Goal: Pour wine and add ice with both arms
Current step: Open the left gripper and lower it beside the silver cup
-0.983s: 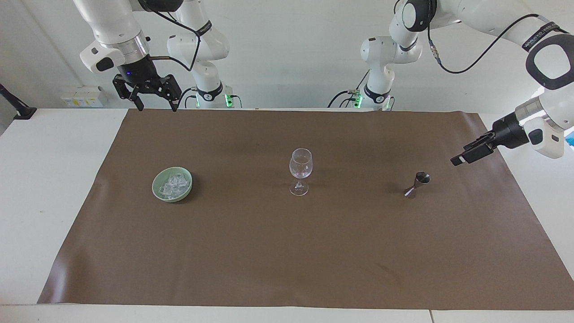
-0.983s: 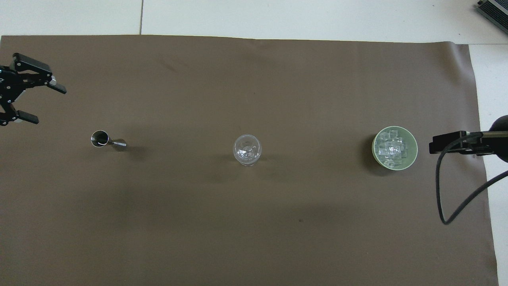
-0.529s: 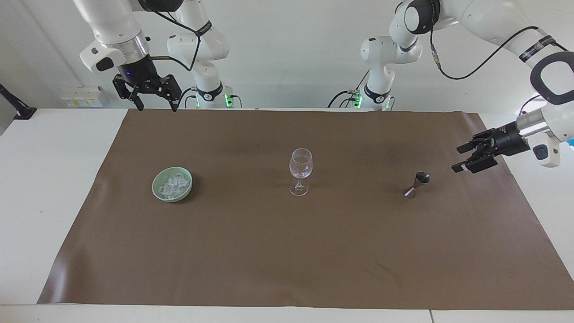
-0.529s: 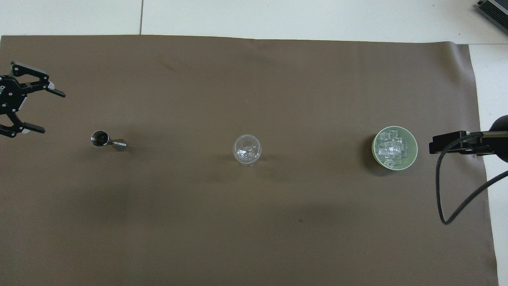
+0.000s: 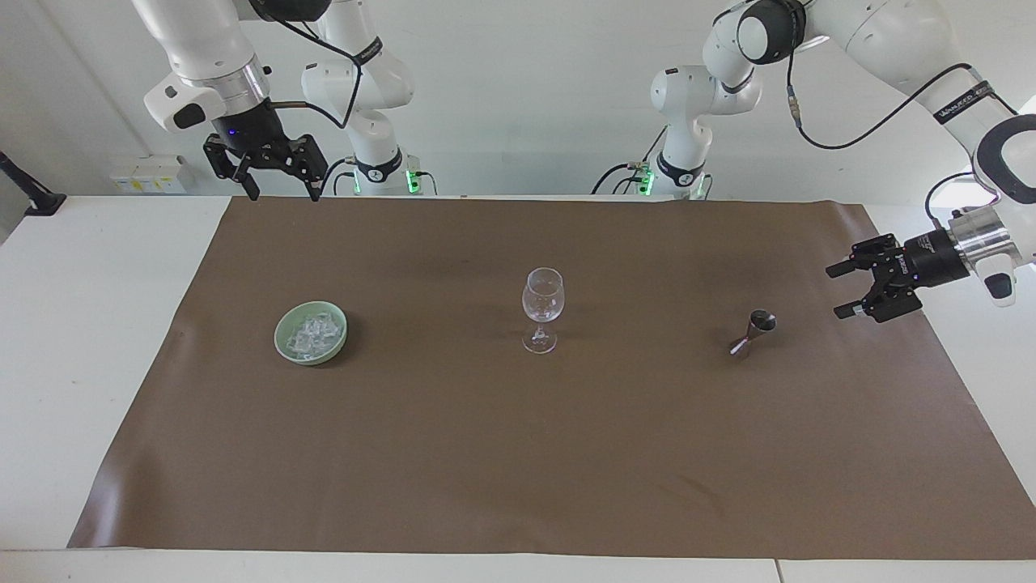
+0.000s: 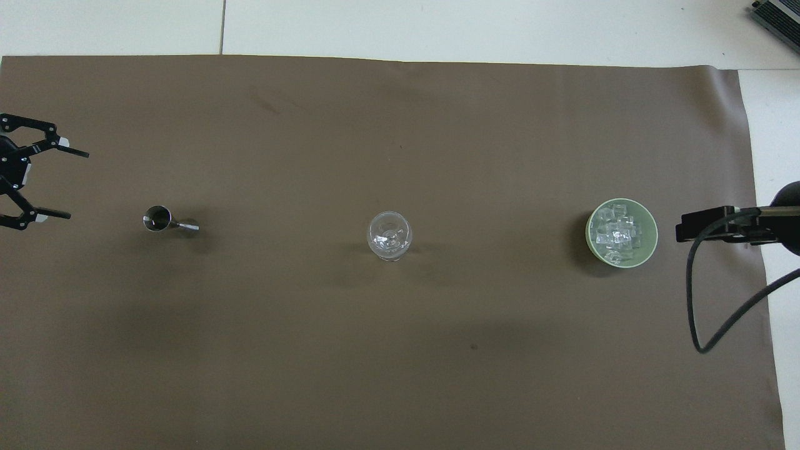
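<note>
Beside the jigger (image 5: 753, 332), well above the mat (image 5: 518, 453): left gripper (image 5: 847, 287) wide open, empty. Step 1: reach for jigger, then close on it. Right gripper (image 5: 279, 191) open, empty, waiting. Ice (image 5: 312, 334) in bowl (image 5: 283, 344); glass (image 5: 541, 306) between.

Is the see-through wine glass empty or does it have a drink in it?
Empty. The clear stemmed wine glass stands upright on the brown mat, and its bowl shows no coloured liquid or ice.

A robotics lab — two white arms (image 5: 688, 105) bolted at a white table (image 5: 89, 324) under a brown mat (image 5: 486, 453), bare white walls, trailing black cables (image 6: 700, 300).
</note>
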`<state>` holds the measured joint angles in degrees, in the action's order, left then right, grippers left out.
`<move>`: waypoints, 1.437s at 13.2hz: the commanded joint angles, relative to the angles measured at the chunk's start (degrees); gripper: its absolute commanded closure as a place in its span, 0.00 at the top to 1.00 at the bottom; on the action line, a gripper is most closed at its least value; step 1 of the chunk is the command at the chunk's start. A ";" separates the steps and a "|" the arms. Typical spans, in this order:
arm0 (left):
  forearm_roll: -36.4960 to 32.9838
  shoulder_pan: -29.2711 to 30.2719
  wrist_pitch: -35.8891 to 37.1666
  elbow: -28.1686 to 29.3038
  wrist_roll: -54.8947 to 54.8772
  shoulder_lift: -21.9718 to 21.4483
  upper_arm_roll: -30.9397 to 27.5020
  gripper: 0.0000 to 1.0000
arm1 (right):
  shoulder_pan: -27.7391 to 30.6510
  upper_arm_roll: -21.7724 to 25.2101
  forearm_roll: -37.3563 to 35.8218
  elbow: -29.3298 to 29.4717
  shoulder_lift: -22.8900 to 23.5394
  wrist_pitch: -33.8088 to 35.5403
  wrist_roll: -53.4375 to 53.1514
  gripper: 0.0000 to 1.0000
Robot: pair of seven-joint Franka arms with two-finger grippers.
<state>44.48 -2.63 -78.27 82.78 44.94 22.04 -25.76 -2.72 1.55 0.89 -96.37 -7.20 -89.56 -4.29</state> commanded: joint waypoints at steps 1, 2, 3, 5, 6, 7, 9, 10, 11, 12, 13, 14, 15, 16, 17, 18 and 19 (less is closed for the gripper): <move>2.28 -0.18 -1.36 3.08 2.16 -0.68 -0.60 1.00 | 0.08 -0.06 -0.28 -1.19 -1.33 0.61 0.78 1.00; 2.37 -0.01 -1.88 4.04 2.52 -0.68 -0.60 1.00 | 0.08 -0.06 -0.28 -1.19 -1.33 0.61 0.78 1.00; 2.80 0.34 -2.24 4.66 2.69 -0.77 -0.78 1.00 | 0.08 -0.06 -0.28 -1.19 -1.33 0.61 0.78 1.00; 6.21 0.70 -2.94 7.03 5.92 -0.77 -1.39 1.00 | 0.08 -0.06 -0.28 -1.19 -1.33 0.61 0.78 1.00; 7.28 0.61 -4.33 8.78 6.73 -0.95 -1.39 1.00 | 0.08 -0.06 -0.28 -1.19 -1.33 0.61 0.78 1.00; 7.99 0.61 -4.78 10.02 6.83 -0.95 -1.39 1.00 | 0.08 -0.06 -0.28 -1.19 -1.33 0.61 0.78 1.00; 8.52 0.78 -5.66 11.78 6.83 -0.86 -1.39 1.00 | 0.08 -0.06 -0.28 -1.19 -1.33 0.61 0.78 1.00; 8.96 0.87 -6.62 12.66 6.74 -0.86 -1.39 1.00 | 0.08 -0.06 -0.28 -1.19 -1.33 0.61 0.78 1.00; 9.92 0.87 -7.24 13.80 6.74 -0.77 -1.48 1.00 | 0.08 -0.06 -0.28 -1.19 -1.33 0.61 0.78 1.00; 10.27 0.87 -7.86 14.77 6.74 -0.77 -1.48 1.00 | 0.08 -0.06 -0.28 -1.19 -1.33 0.61 0.78 1.00; 10.80 0.87 -8.39 15.82 6.74 -0.77 -1.48 1.00 | 0.08 -0.06 -0.28 -1.19 -1.33 0.61 0.78 1.00; 11.15 0.87 -9.26 17.13 6.56 -0.95 -1.48 1.00 | 0.08 -0.06 -0.28 -1.19 -1.33 0.61 0.78 1.00; 11.33 0.87 -10.40 18.54 6.30 -1.03 -1.39 1.00 | 0.08 -0.06 -0.28 -1.19 -1.33 0.61 0.78 1.00; 11.33 0.87 -10.85 19.34 6.21 -1.04 -1.48 1.00 | 0.08 -0.06 -0.28 -1.19 -1.33 0.61 0.78 1.00; 11.51 0.78 -11.81 20.39 6.12 -0.95 -1.39 1.00 | 0.08 -0.06 -0.28 -1.19 -1.33 0.61 0.78 1.00; 11.51 0.52 -13.39 21.70 6.04 -1.12 -1.39 1.00 | 0.08 -0.06 -0.28 -1.19 -1.33 0.61 0.78 1.00; 11.68 0.35 -14.71 22.76 6.04 -1.21 -1.31 1.00 | 0.08 -0.06 -0.28 -1.19 -1.33 0.61 0.78 1.00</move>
<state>55.01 -1.78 -89.78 101.96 50.96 22.19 -27.09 -2.72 1.55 0.89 -96.37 -7.20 -89.56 -4.29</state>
